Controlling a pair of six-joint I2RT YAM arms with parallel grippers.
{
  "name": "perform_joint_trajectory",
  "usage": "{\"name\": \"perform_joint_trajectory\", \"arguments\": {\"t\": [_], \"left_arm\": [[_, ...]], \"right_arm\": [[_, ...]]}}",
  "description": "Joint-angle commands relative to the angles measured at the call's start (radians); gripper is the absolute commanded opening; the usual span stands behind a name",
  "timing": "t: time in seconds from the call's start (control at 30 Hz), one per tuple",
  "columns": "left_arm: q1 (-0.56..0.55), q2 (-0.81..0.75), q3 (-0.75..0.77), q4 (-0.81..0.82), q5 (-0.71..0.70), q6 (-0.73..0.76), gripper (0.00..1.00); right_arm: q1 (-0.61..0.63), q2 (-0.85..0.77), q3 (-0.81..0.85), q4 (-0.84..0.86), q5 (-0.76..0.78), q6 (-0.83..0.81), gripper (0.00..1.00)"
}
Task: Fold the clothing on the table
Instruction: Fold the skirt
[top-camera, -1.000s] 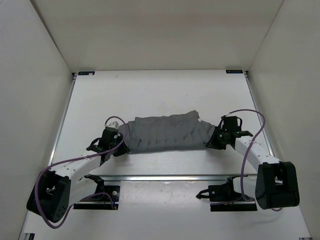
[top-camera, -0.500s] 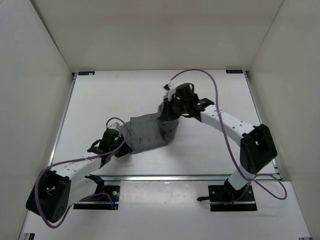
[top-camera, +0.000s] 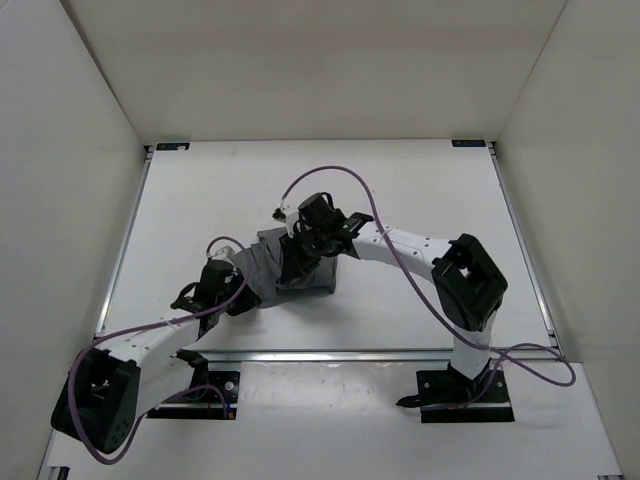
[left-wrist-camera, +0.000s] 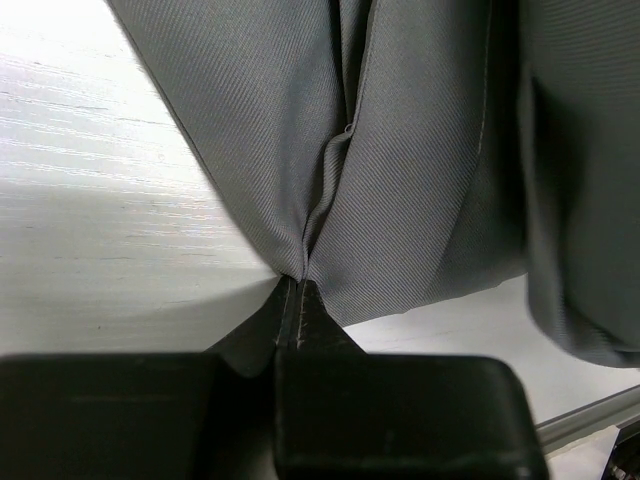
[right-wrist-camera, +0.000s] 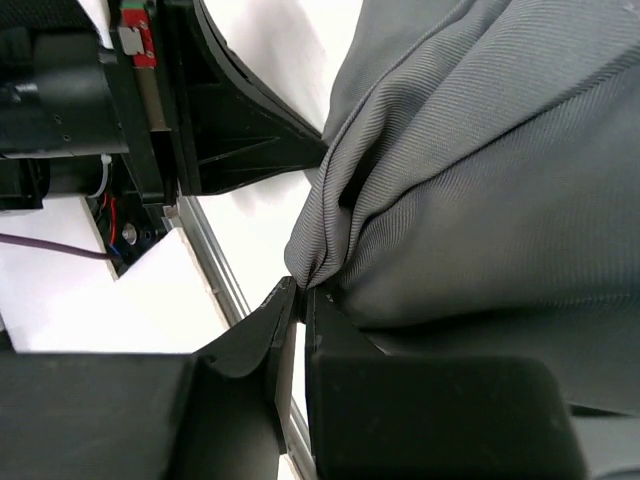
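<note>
White laminate makes up the table (top-camera: 430, 190), a wide flat top with a metal rail (top-camera: 330, 353) along its near edge, and the skirt (top-camera: 268, 272) sits left of its centre, toward the near side. The grey pleated cloth is bunched into a narrow, doubled-up heap rather than spread flat: its right end is held over the left part, so the first fold looks to me well begun but not laid down. What is left, as I judge it, is to set the raised end on the lower layer, let go, square the edges, and perhaps fold once more into a neat packet. The right arm (top-camera: 410, 248) reaches from the near right across the middle of the table to the top of the heap; the left arm (top-camera: 160, 330) lies low along the near left, its wrist at the heap's near left corner. The right gripper (top-camera: 298, 262) is closed tight on a pinch of the skirt: its wrist view shows the cloth gathered into creases that run down into the slit between the jaws, with no gap to be seen. The left gripper (top-camera: 240, 292) is clamped likewise, jaws pressed together on a seamed edge of the skirt, from which the fabric fans out above the tabletop. The two grippers are near each other, the right one farther and to the right.
</note>
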Motion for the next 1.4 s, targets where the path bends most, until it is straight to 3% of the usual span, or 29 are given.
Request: {"name": "perform_joint_trajectory", "arguments": {"t": [0.0,0.33,0.43,0.47,0.5,0.53,0.63,0.77,0.87,0.93,1.0,1.1,1.13,1.17,1.23,1.37], "left_arm": [[0.006,-0.008,-0.029,-0.028,-0.008,0.014,0.00],[0.014,-0.029,-0.041,-0.036,-0.002,0.008,0.00],[0.028,-0.058,-0.041,-0.045,0.001,0.008,0.00],[0.037,-0.074,-0.040,-0.053,0.007,0.011,0.01],[0.048,-0.081,-0.038,-0.062,0.011,0.009,0.11],[0.070,-0.109,-0.040,-0.074,0.015,0.009,0.29],[0.100,-0.209,-0.043,-0.135,0.017,0.000,0.35],[0.103,-0.357,-0.023,-0.231,-0.025,-0.023,0.42],[0.101,-0.423,-0.008,-0.307,-0.031,-0.040,0.47],[0.088,-0.472,-0.011,-0.334,-0.052,-0.058,0.47],[0.074,-0.540,-0.024,-0.350,-0.051,-0.105,0.46],[0.094,-0.562,-0.020,-0.341,-0.005,-0.074,0.46],[0.103,-0.543,-0.005,-0.326,0.032,-0.042,0.52],[0.106,-0.499,0.014,-0.311,0.056,-0.017,0.96],[0.097,-0.409,0.081,-0.318,0.122,0.058,0.99],[0.031,-0.261,0.230,-0.372,0.123,0.126,0.99]], "right_arm": [[0.028,0.036,0.056,0.057,-0.055,0.005,0.00],[0.086,0.168,0.166,0.014,-0.107,-0.011,0.00],[0.094,0.168,0.179,0.011,-0.123,-0.020,0.21],[0.099,0.162,0.177,0.017,-0.123,-0.026,0.32],[0.096,0.139,0.168,0.019,-0.118,-0.025,0.37],[0.096,0.118,0.162,0.028,-0.118,-0.029,0.43],[0.094,0.014,0.115,0.088,-0.127,-0.034,0.50],[0.079,-0.196,-0.066,0.280,-0.072,0.014,0.57],[0.036,-0.322,-0.152,0.336,-0.003,0.040,0.53],[0.002,-0.332,-0.186,0.336,-0.023,0.040,0.42],[-0.039,-0.326,-0.214,0.332,-0.057,0.060,0.21],[-0.055,-0.332,-0.283,0.397,-0.086,0.092,0.16],[-0.058,-0.344,-0.300,0.408,-0.081,0.094,0.16],[-0.064,-0.362,-0.309,0.404,-0.063,0.094,0.16],[-0.084,-0.382,-0.332,0.373,-0.033,0.081,0.17],[-0.160,-0.411,-0.378,0.350,-0.038,0.072,0.17]]}}
